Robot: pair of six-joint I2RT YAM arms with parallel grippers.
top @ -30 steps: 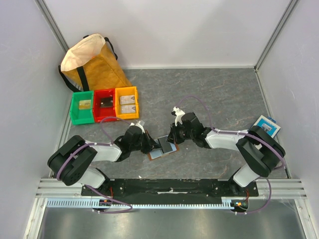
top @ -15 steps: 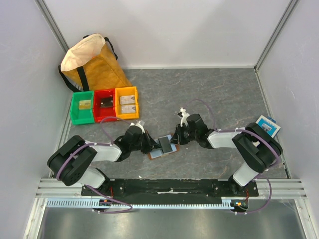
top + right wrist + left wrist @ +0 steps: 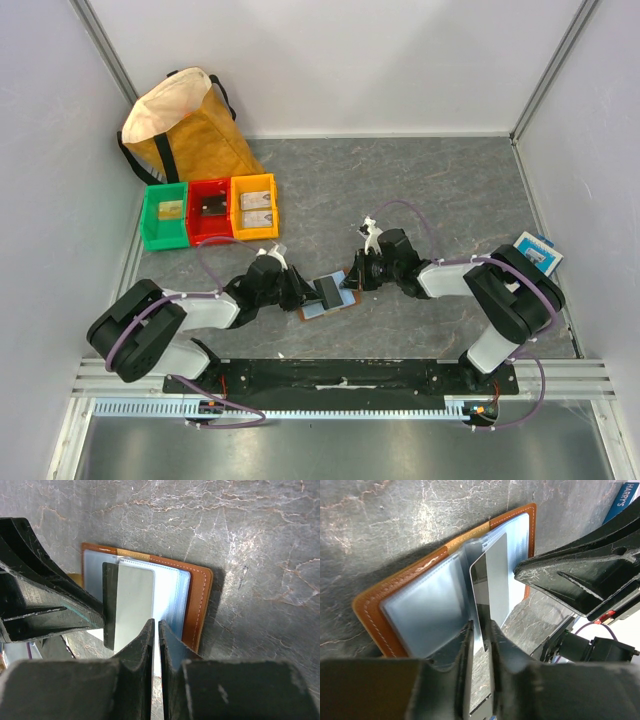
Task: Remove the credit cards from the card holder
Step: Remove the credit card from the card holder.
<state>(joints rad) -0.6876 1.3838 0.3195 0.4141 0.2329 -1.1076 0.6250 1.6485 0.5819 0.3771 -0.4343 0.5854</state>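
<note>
Left fingers (image 3: 455, 680) stand only narrowly apart, with the lower edge of a credit card (image 3: 492, 582) and a clear sleeve leaf running into the gap. Whether the left gripper (image 3: 480, 642) truly presses on them I cannot tell. Just beyond its tips the card holder (image 3: 366, 611) lies open on the table (image 3: 395, 520), leather down and pale sleeves up, the card standing on edge over its spine. Across the holder, the right gripper (image 3: 155, 630) is all but closed, and a thin pale sleeve leaf of the holder looks pinched between its fingers (image 3: 170, 675).

By its looks the card is light, stiff and slick, best taken by its flat faces near the free short edge, clear of the sleeve. The sleeves seem soft and clingy, and the holder looks light enough to lift with the card unless pinned.

Both arms lie low. The left arm (image 3: 200, 308) reaches in from the holder's left and the right arm (image 3: 450, 277) from its right, wrists dipped toward it.
</note>
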